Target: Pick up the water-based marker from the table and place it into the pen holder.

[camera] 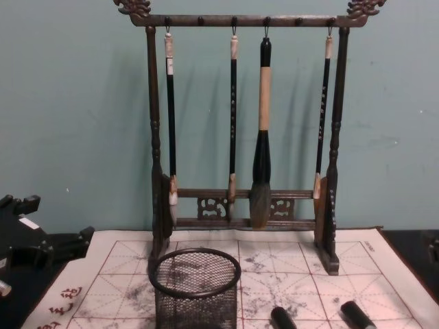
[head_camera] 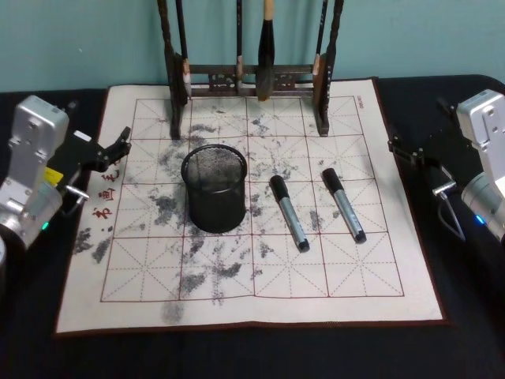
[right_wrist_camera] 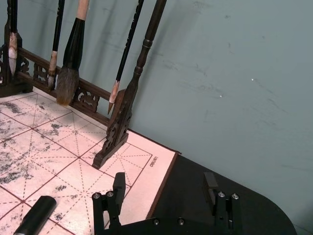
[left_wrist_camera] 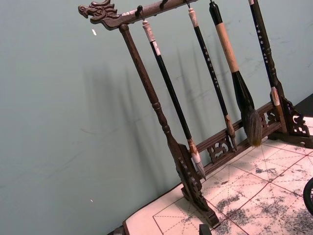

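Marker (head_camera: 289, 213): grey barrel, black cap

The head view looks steeply down on the whole mat (head_camera: 394, 276), with the rack (head_camera: 252, 77) at its far edge. The chest view sits low and faces level across the mat at the same rack, the pen holder (camera: 195, 288) close before it. Both wrist views look from low at either side of the mat, tilted, toward rack and wall (left_wrist_camera: 58, 122), the right one over the right gripper (right_wrist_camera: 164, 182).
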